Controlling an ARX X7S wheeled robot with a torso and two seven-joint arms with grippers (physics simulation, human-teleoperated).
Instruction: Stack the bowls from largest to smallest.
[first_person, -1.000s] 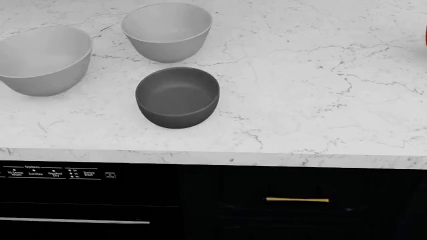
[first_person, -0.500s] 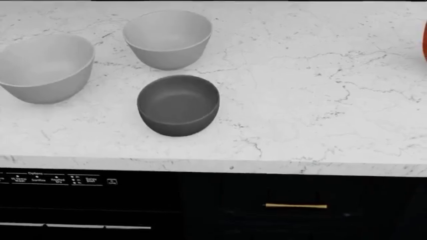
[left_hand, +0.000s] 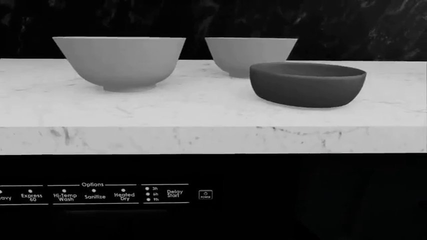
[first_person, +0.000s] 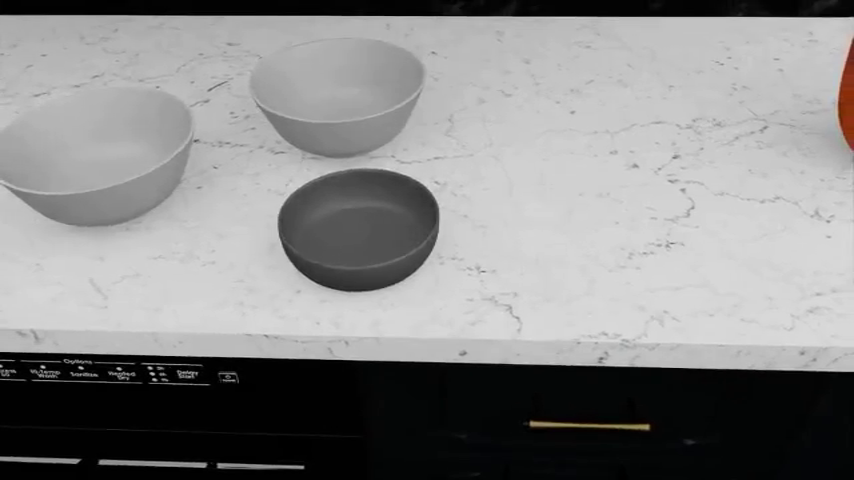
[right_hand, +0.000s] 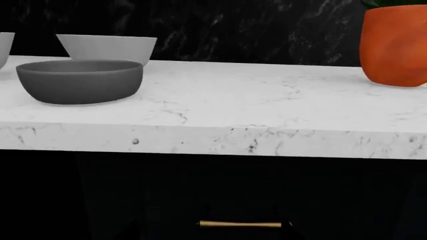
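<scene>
Three bowls upright on marble surface (first_person: 641, 200), none nested, all apart
Wide light grey bowl (first_person: 94, 155) far left; medium light grey bowl (first_person: 338, 92) behind; dark charcoal bowl (first_person: 358, 228) nearest front edge
Judgement: rigid, smooth, likely slippery, thin rims, light; could chip if dropped
Best hold: pinch rim wall, one finger inside, one outside; medium bowl goes first, into wide one
Neither arm's fingers in any view, so opening can't be told, nothing held
Orange pot (right_hand: 395, 44) far right, well apart
</scene>
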